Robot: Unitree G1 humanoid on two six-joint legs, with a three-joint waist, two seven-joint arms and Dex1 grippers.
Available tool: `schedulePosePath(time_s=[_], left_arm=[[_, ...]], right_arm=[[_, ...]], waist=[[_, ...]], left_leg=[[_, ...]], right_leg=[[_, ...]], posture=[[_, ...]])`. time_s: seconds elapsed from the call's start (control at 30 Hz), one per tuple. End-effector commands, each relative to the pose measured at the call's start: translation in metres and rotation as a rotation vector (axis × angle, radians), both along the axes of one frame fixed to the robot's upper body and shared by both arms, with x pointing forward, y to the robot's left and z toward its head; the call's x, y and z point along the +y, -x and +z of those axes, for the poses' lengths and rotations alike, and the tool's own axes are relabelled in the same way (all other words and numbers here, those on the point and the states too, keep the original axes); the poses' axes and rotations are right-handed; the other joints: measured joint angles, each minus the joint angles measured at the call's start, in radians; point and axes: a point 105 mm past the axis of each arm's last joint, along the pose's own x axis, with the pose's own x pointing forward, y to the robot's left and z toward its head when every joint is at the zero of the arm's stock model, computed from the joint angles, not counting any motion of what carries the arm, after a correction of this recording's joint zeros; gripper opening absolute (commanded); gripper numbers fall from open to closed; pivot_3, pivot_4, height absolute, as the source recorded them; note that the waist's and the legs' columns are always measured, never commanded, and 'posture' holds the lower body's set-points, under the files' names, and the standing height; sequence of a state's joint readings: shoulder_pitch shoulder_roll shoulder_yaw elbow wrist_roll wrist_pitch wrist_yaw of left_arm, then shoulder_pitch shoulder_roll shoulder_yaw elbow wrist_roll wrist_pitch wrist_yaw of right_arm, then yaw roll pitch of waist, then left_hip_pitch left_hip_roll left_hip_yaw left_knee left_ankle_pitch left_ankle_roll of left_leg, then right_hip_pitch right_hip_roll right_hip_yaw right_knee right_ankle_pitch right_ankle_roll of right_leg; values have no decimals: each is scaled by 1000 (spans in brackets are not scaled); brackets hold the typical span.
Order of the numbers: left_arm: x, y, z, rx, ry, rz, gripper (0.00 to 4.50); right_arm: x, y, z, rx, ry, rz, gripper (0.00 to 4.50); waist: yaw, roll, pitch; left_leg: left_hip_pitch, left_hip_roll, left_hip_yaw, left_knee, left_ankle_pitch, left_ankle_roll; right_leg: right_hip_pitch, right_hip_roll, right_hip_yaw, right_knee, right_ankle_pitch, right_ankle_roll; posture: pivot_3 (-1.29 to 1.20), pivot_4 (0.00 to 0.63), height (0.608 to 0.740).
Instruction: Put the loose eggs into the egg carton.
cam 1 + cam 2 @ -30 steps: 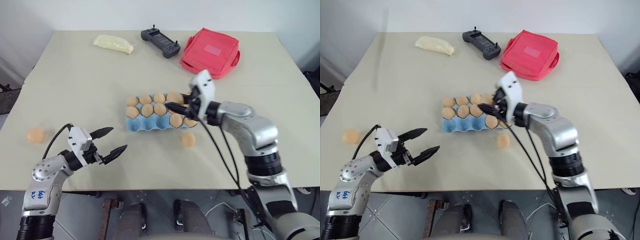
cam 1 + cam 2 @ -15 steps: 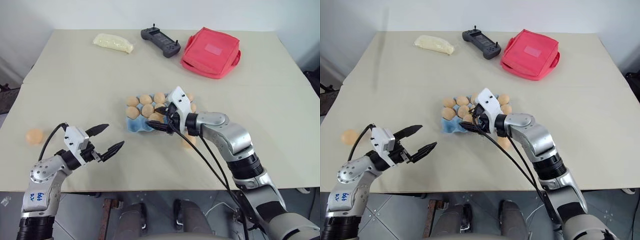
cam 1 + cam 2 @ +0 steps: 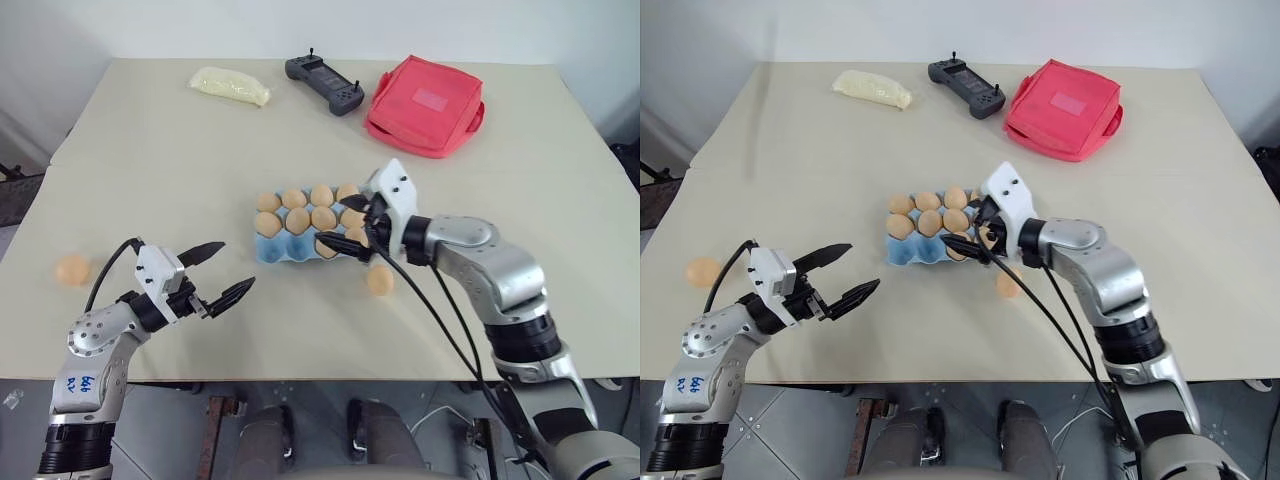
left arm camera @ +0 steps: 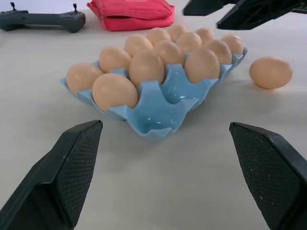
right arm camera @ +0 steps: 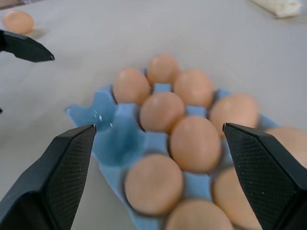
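The light blue egg carton [image 3: 272, 252] lies mid-table, most cups filled with tan eggs, its front-left cups bare. One loose egg [image 3: 379, 280] rests on the table just off the carton's front right corner, also visible as the loose egg [image 4: 270, 72]. Another loose egg [image 3: 72, 269] lies far left near the table edge. My right gripper [image 3: 335, 225] is open, hovering over the carton's right end with nothing between its fingers [image 5: 57, 163]. My left gripper [image 3: 236, 265] is open and empty, left of and nearer than the carton, pointing at it.
At the back of the table lie a red fabric pouch [image 3: 425, 92], a black controller [image 3: 322, 82] and a pale yellow packet [image 3: 230, 86]. Black cables hang from my right wrist down past the table's front edge [image 3: 330, 378].
My right gripper, shut at the carton's right end a second ago, has opened; it swung left over the carton and has drawn back to the right. The left arm has stayed put.
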State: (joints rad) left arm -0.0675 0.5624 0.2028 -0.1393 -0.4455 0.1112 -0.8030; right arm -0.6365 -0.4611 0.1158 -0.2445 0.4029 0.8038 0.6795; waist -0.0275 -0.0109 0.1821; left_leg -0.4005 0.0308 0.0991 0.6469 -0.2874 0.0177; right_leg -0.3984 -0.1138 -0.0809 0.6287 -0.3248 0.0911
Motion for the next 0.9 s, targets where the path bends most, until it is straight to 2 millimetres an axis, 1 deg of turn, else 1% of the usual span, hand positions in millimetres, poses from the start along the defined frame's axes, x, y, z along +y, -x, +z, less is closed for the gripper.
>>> schedulePosePath(time_s=[0.03, 0.07, 0.1, 0.13, 0.23, 0.3, 0.37, 0.5, 0.6, 0.63, 0.67, 0.77, 0.9], left_arm=[[-1, 0, 1, 1, 0, -23, 4500], [-1, 0, 0, 6, 0, -27, 4500], [-1, 0, -1, 10, 1, -29, 4500], [0, -1, -1, 12, 1, -29, 4500], [0, -2, -1, 19, 4, -29, 4500], [0, -2, -2, 28, 5, -35, 4500], [-1, -2, -3, 32, 3, -39, 4500], [-4, -5, -2, 27, 3, -46, 4500], [-5, -6, -1, 21, 2, -51, 4500], [-5, -6, -1, 21, 2, -52, 4500], [-5, -6, -1, 20, 2, -52, 4500], [-6, -5, 0, 17, 1, -50, 4500], [-5, -1, 0, 15, 0, -41, 4500]], right_arm=[[-34, 21, 12, -35, 28, -5, 4424], [-48, 27, 6, -14, 59, -25, 4424], [-57, 31, 2, 1, 78, -37, 4424], [-75, 39, -8, 39, 132, -60, 4424], [-106, 58, -21, 114, 224, -92, 4424], [-121, 69, -28, 161, 256, -110, 4424], [-127, 76, -34, 193, 276, -110, 4424], [-124, 79, -41, 210, 270, -95, 4424], [-102, 76, -42, 207, 216, -46, 4424], [-96, 75, -43, 208, 203, -34, 4424], [-93, 74, -44, 210, 197, -30, 4424], [-73, 60, -48, 203, 146, -19, 4424], [-59, 51, -56, 219, 125, -9, 4424]], waist=[[3, 0, 0], [3, 0, 0], [4, 0, 0], [3, 0, 0], [7, 0, 0], [5, 0, 0], [1, 0, 0], [1, -1, 1], [0, -2, 1], [0, -2, 1], [2, -2, 1], [0, -2, 1], [2, -2, 1]], left_leg=[[-1, 0, 0, 0, 0, 0], [-1, 0, -1, 0, -1, 1], [-1, -1, -1, 0, -1, 2], [-2, -1, -1, 0, -1, 2], [-3, -1, 0, 1, -2, 3], [-3, -1, 1, 2, -2, 4], [-1, -1, 2, 2, -3, 7], [2, -1, 4, 3, -1, 9], [5, 0, 4, 2, 3, 8], [5, 0, 4, 2, 1, 3], [6, 1, 4, 1, 2, 3], [6, 1, 4, 1, 3, 1], [5, 1, 4, 0, 3, 1]], right_leg=[[0, 0, 0, 0, 0, 0], [0, 0, -1, 0, 1, 2], [1, 0, -1, -1, 2, 3], [1, 0, -1, -2, 2, 4], [1, 0, -1, -3, 2, 4], [1, 0, -1, -4, 3, 5], [2, 0, -1, -5, 3, 5], [4, 0, 1, -6, 4, 2], [5, 0, 1, -6, 7, -1], [5, 0, 2, -6, 8, -2], [5, 0, 2, -6, 9, -3], [4, -1, 2, -6, 10, -4], [3, -1, 3, -7, 10, -4]], posture=[[0, 150, 740], [0, 150, 740], [0, 150, 740], [0, 150, 740], [0, 150, 740], [0, 150, 740], [0, 150, 740], [0, 150, 740], [0, 150, 740], [0, 150, 740], [0, 150, 740], [0, 150, 740], [0, 150, 740]])
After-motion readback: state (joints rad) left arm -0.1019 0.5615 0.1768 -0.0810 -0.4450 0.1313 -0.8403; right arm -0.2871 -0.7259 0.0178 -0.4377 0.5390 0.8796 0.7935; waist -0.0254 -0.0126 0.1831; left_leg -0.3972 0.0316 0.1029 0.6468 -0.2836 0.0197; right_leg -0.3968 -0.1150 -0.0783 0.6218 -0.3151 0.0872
